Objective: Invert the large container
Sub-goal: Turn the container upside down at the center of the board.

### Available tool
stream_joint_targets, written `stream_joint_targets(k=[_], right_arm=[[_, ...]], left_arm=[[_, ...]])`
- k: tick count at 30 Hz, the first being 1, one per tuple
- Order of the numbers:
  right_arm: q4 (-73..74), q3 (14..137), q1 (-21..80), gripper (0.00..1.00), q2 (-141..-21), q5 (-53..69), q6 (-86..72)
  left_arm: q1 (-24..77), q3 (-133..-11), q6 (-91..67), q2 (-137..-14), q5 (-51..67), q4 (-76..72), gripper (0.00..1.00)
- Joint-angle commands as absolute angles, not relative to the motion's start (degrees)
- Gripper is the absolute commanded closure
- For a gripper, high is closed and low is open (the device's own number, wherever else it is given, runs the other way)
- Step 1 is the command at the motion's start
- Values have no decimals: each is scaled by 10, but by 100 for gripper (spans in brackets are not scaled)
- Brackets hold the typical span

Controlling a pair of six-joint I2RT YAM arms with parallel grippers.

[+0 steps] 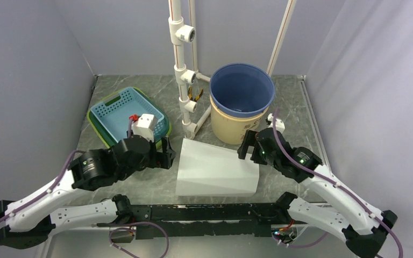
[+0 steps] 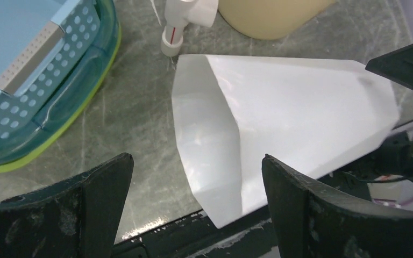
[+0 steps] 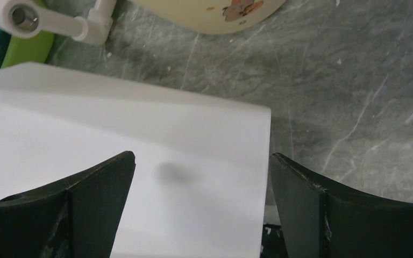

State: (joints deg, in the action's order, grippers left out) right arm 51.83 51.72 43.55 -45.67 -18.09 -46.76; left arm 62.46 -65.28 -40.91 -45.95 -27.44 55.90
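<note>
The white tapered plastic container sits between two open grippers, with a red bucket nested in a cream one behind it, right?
Not quite. The top external view shows the nested plastic bucket is blue, not red. The rest holds: it sits in the cream bucket behind the white tapered plastic container, which lies between the open left gripper and right gripper.

The container [image 1: 215, 169] is white, the table [image 1: 301, 123] grey marbled.
</note>
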Motion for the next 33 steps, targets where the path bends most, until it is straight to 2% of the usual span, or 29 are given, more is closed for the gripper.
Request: stream_joint_targets(k=[1,8,11,13,16,17,20,22,28,31,33], right_arm=[[448,534,436,0,-476,-237,-473],[423,492,436,0,-436,-175,-474],[442,493,436,0,-437,-139,-509],[476,488,436,0,-437,-142,-556],[513,464,436,0,-415,-164,-614],[510,454,436,0,-401,-163,-623],[471,422,435,0,-365,-131,-629],[466,416,434,1,-355,-118,-635],[480,419,434,2,-366,-109,-645],[517,432,435,2,-368,-132,-669],[561,455,435,2,-364,-166,-689]], left_arm=[[627,-669,-377,-497,-314,515,5],[626,-686,-418,-549,-298,517,5],[626,-674,-403,-556,-261,485,11],[624,-674,-415,-566,-239,492,22],[624,-665,-430,-581,-208,505,33],[624,-657,-432,-581,-199,501,38],[622,-627,-438,-584,-178,475,45],[620,-619,-440,-592,-166,464,57],[620,-609,-458,-603,-167,466,77],[620,-596,-466,-595,-172,457,82],[619,-586,-473,-591,-174,453,90]])
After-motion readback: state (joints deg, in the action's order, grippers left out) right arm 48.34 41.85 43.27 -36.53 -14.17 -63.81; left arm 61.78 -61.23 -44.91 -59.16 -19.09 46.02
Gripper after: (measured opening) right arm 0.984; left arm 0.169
